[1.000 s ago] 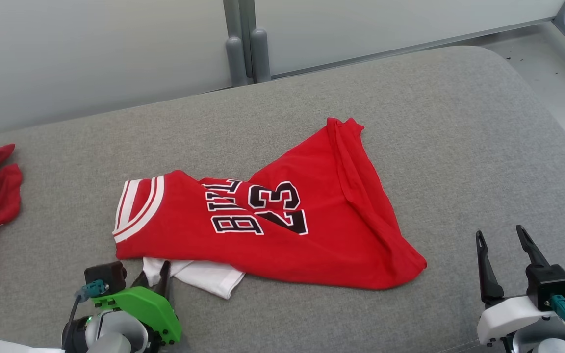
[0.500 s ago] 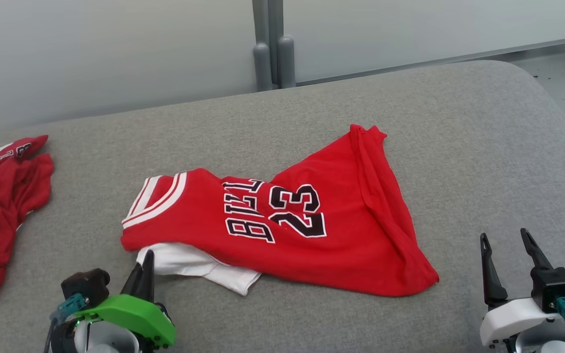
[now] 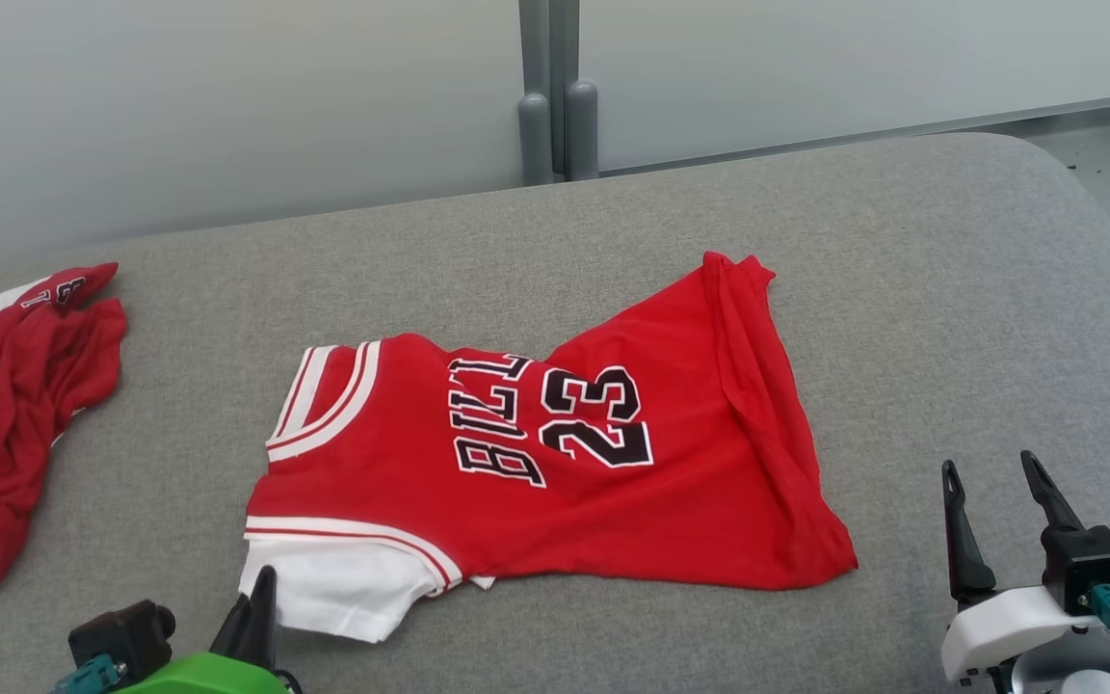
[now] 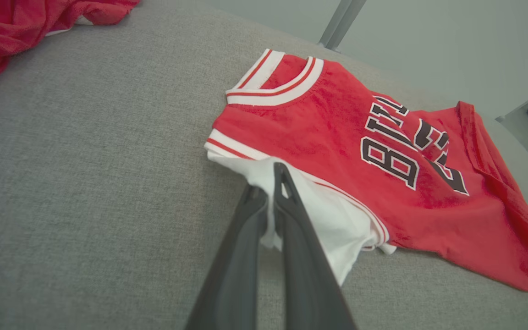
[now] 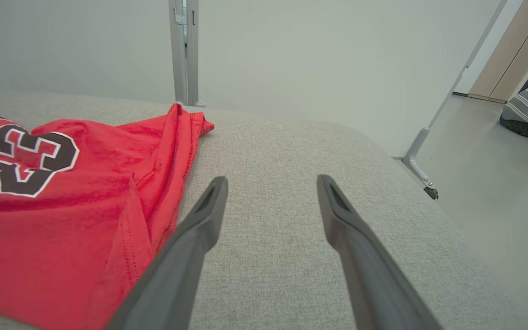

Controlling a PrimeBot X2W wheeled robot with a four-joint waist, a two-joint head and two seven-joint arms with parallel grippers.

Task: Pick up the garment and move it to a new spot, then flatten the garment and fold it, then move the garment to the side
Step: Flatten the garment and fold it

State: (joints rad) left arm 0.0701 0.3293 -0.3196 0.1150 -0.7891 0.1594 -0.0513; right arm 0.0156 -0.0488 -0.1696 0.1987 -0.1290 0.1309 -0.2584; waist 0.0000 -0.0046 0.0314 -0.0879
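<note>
We are dragging white sleeve [image 3: 343,578] of garment [image 3: 555,482] out from underneath; left gripper [image 4: 268,183] now clamping it, right gripper [image 3: 989,465] gaping, empty.

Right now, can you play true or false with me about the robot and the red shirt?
1. The left end effector is shut on the white sleeve of the red jersey. True.
2. The right end effector is pinching the jersey's edge. False: it is open and apart from the cloth.
3. The number on the jersey is 23. True.
4. The whole jersey hangs in the air. False: it lies spread on the grey cushion.
5. A second red garment lies crumpled far to the robot's left. True.
</note>
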